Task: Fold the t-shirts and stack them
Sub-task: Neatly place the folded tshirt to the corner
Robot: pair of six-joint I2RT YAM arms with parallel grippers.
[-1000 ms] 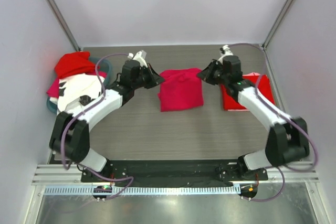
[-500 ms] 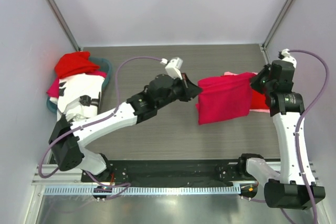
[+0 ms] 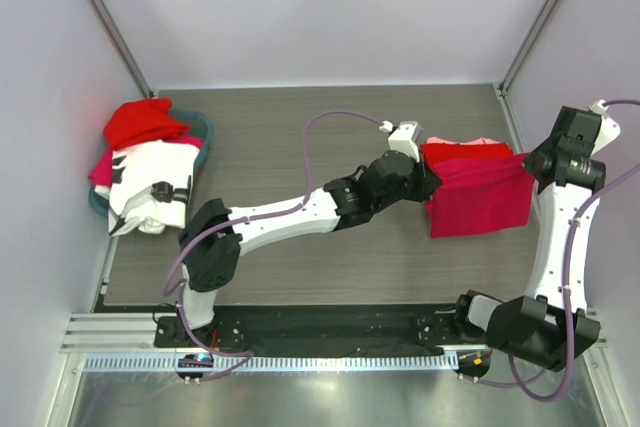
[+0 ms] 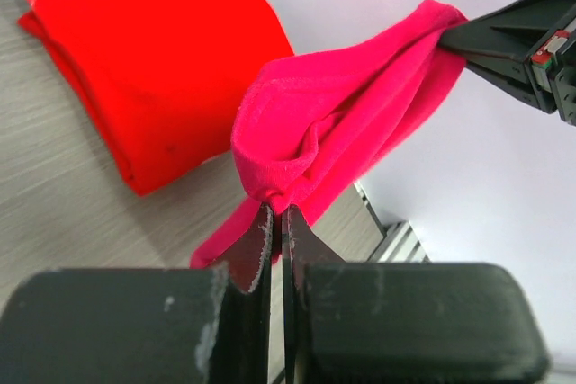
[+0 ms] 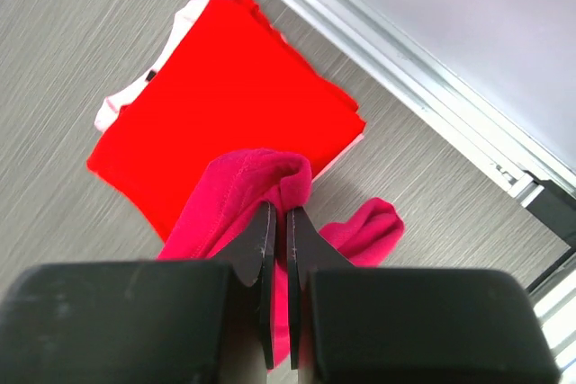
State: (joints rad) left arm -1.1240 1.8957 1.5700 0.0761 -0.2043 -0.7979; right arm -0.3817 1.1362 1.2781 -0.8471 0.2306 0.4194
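Worktop (image 3: pixel 300 127): grey wood-grain, walled on three sides, both arms reaching to its right side.

Crimson-pink t-shirt (image 3: pixel 478 197): folded, held up by one edge between the two claws. It hangs over the near part of the stack at the right side of the worktop. Cannot tell whether its lower edge touches anything.

Left-side pile: teal basket (image 3: pixel 200 127) at the far left, a red t-shirt (image 3: pixel 140 122) heaped on top. A white t-shirt with black print (image 3: pixel 150 182) spills over the near rim onto the worktop.

Right-side stack: a folded red t-shirt (image 4: pixel 162 60) lying flat on a pale pink t-shirt (image 5: pixel 193 20), of which only a strip shows at the far edge.

Left claw (image 4: pixel 277 209): pressed together, pinching a bunched corner of the crimson-pink t-shirt; the cloth runs up from it to the other claw.

Right claw (image 5: pixel 280 213): pressed together, pinching the opposite corner, with the fabric folded over the fingertips and the red t-shirt directly below.
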